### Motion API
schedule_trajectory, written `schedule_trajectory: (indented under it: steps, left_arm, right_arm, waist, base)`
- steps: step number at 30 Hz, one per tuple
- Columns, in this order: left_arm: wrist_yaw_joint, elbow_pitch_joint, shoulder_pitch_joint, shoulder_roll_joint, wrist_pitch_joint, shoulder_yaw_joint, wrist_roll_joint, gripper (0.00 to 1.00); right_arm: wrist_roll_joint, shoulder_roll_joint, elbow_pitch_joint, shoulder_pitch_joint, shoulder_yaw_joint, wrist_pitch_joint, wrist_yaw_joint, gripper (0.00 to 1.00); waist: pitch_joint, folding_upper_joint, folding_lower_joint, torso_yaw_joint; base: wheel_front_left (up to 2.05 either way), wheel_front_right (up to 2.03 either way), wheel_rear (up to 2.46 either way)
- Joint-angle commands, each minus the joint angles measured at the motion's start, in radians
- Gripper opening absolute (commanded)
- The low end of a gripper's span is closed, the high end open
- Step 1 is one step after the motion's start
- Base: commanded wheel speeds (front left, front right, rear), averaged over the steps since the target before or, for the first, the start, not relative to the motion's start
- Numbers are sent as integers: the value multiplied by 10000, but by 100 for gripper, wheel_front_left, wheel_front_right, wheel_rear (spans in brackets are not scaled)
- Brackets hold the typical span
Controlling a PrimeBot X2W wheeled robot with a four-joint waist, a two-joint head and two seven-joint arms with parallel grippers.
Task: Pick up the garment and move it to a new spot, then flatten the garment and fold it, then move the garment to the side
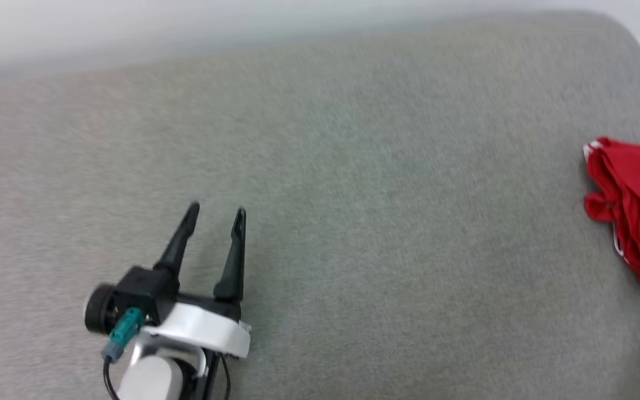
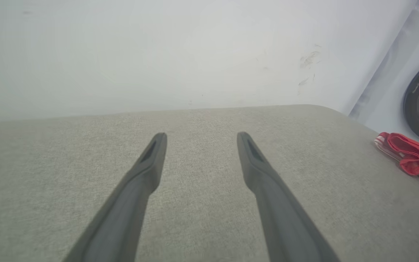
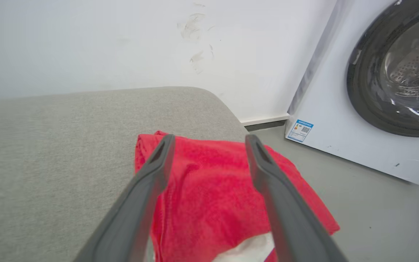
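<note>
Beneath the right tool [image 3: 210, 138], the garment [image 3: 209, 203] lies as a folded red bundle at the rounded corner of the grey fabric-covered tabletop [image 3: 49, 145]. Its near end is cut off by the bottom edge of the right wrist view, where a patch of white fabric shows. No lettering can be made out on it. This tool is released, its two dark fingers [image 3: 140, 196] standing wide apart over the red cloth with nothing pinched between them. The fingers cover two strips of the bundle, and whether their tips touch the fabric or hang just above it cannot be told. In the slightly blurred head view the garment runs off the right edge, showing bunched folds and a thin line of white trim. The left tool [image 1: 217, 210] is well apart from it, with the garment far off to its right. Its fingers are spread, empty and released over bare grey cloth. Its pale forearm [image 1: 153, 380] is cut off at the bottom edge, with a teal connector [image 1: 125, 328] and a black cable at the wrist. Ahead of both tools rises a white wall [image 3: 86, 43] with faint grey scuff marks [image 3: 195, 32]. To the right of the right tool, on a grey floor [image 3: 358, 211], stands a white washing machine [image 3: 326, 109], which is cut off by the frame. It has a dark round door [image 3: 398, 69] and a small blue-and-white label [image 3: 299, 130] whose print is too small to read.
</note>
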Motion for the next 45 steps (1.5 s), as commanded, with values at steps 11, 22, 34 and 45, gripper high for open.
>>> schedule_trajectory:
  steps: [11,22,34,45]
  left_arm:
    - [292,723,1499,-292,-273,428,-307,100]
    - [280,894,2075,-274,-301,928,-140,100]
    - [104,1089,2493,-80,-294,1032,122,100]
    - [69,1203,2581,-15,-295,1058,208,100]
  right_arm:
    - [-153,2104,-2615,2677,550,486,-17,100]
    - [-169,2868,-5110,4317,1878,1326,-17,100]
    - [-377,2923,-7345,5683,2155,2340,-16,100]
    - [-201,2926,-7509,6033,2126,2345,-16,100]
  waist:
    - [-2073,0,3,1304]
    - [-2842,0,3,2027]
    - [-3164,0,3,1950]
    - [-3261,0,3,1929]
  base:
    - [0,0,0]
    - [0,0,0]
    - [0,0,0]
    - [0,0,0]
